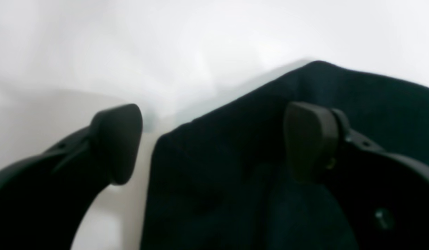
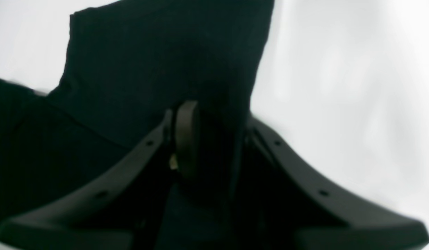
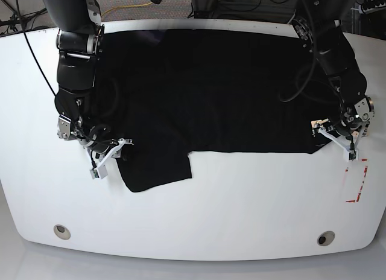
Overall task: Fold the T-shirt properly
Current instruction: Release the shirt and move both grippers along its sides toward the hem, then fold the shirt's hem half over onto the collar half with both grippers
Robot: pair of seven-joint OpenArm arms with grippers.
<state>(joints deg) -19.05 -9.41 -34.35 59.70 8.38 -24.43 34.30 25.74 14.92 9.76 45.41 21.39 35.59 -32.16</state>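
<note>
Across the far half of the white table [image 3: 211,207], the black T-shirt [image 3: 211,93] lies spread flat in the base view, one sleeve [image 3: 158,168] jutting toward the near edge. Only the wrist views settle the grips. The right gripper [image 2: 209,146] is closing on the sleeve's edge, while the left gripper [image 1: 214,139] stands spread wide, one pad over a shirt corner [image 1: 315,69] and the other over bare table. No readable writing shows anywhere.
</note>
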